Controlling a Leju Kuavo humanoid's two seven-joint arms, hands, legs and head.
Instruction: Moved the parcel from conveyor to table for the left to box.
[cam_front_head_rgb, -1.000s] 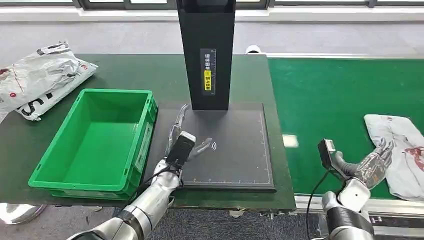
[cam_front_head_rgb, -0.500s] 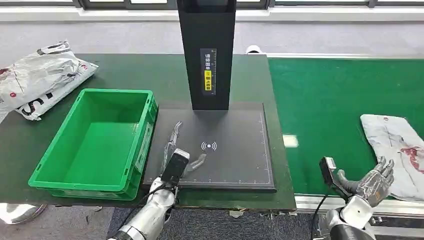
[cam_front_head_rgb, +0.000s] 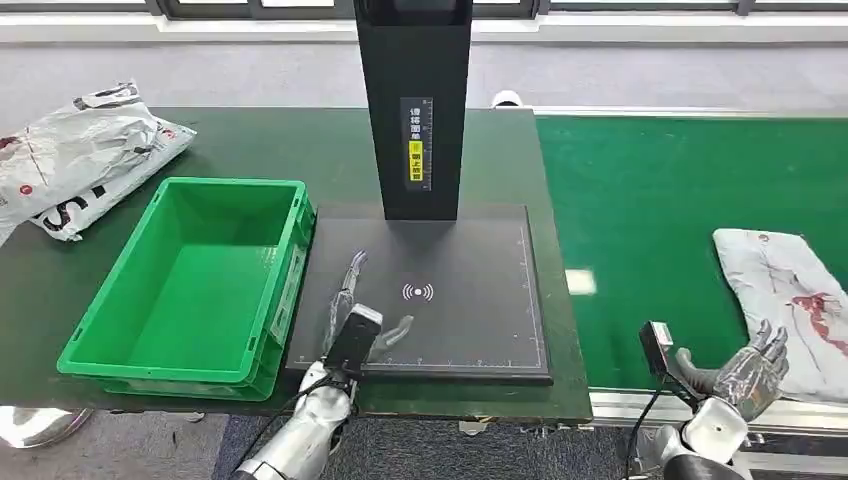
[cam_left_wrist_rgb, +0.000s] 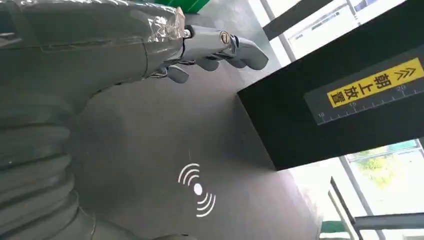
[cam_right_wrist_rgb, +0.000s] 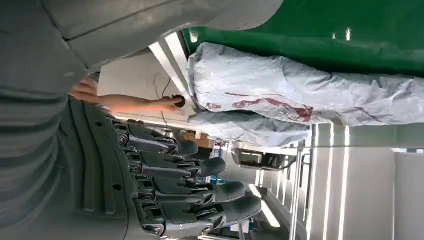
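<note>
On the dark mat, our left hand (cam_front_head_rgb: 362, 318) rests with fingers spread, empty. Rightward, our right hand (cam_front_head_rgb: 752, 368) is released just beside the parcel (cam_front_head_rgb: 795, 305) on the conveyor (cam_front_head_rgb: 650, 190); we should grip its near edge firmly.

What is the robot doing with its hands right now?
Nothing is being held yet. The right robot hand hangs open at the edge of the green conveyor, next to a grey parcel lying on the belt. The left robot hand is open over the dark scanner pad on the table. A green bin sits empty beside the pad, and another parcel lies behind the bin.
</note>
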